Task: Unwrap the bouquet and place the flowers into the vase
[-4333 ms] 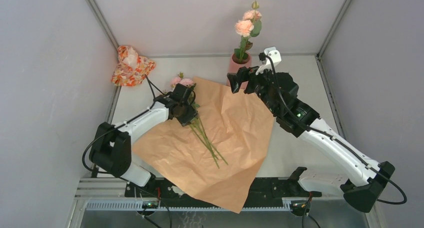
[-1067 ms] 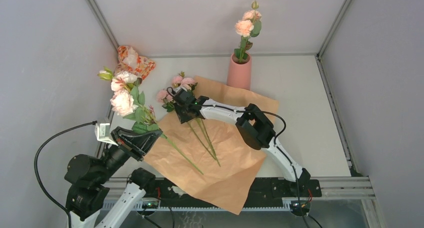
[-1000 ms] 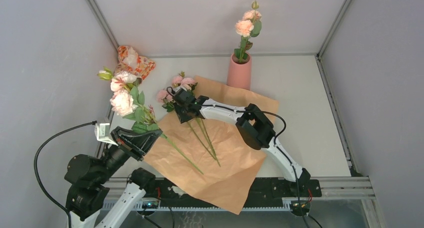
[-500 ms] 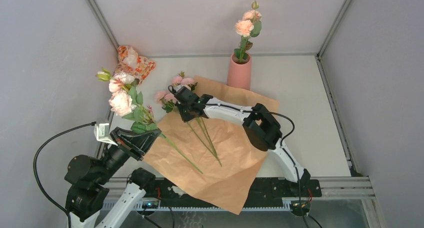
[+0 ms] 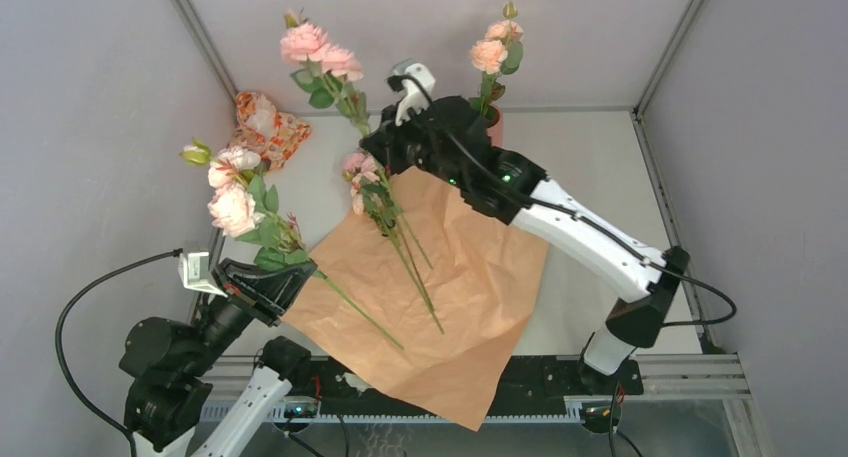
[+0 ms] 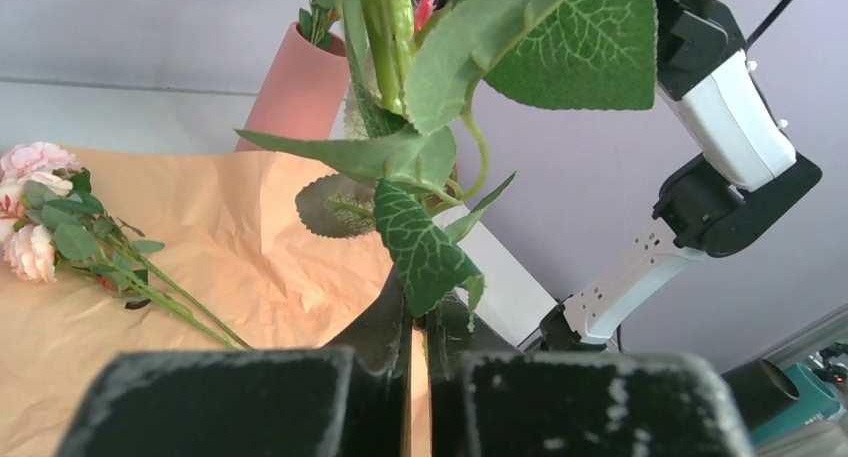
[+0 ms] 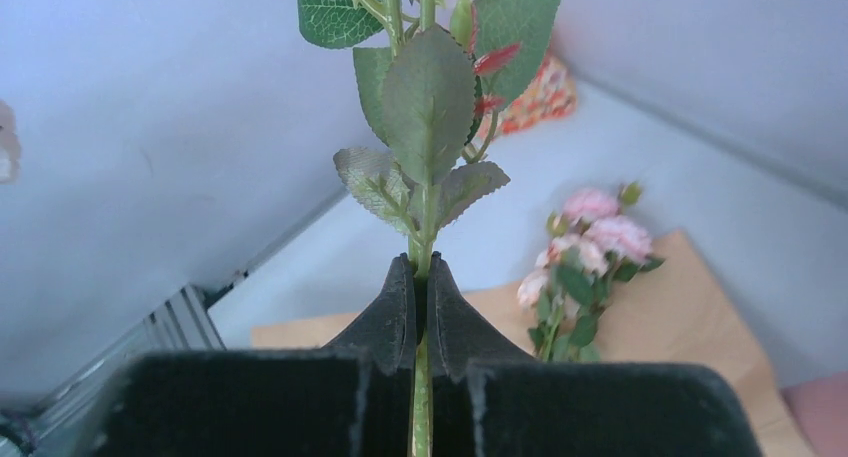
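Note:
The bouquet's tan-orange paper [image 5: 470, 287] lies spread flat on the table. A few pink flowers [image 5: 362, 172] rest on it, stems toward me. My left gripper [image 5: 298, 272] is shut on the stem of a pink-and-peach flower [image 5: 232, 202], held up at the left; its jaws [image 6: 418, 322] pinch just below the leaves. Raised at the back, my right gripper [image 5: 373, 143] is shut on another flower's green stem [image 7: 420, 227], its blooms [image 5: 318, 45] high above. The salmon-pink vase [image 6: 300, 87] holds one peach flower [image 5: 492, 49]; the right arm mostly hides the vase from above.
An orange-and-white floral-patterned bundle [image 5: 265, 127] sits in the back left corner. Grey walls close in on three sides. The paper's near corner hangs over the front rail [image 5: 470, 402]. The right arm [image 5: 580, 232] stretches across the paper's right side.
My right gripper closed on a flower stem and lifted it off the paper, up and toward the back. The left gripper closed on its flower and lifted it up and to the left.

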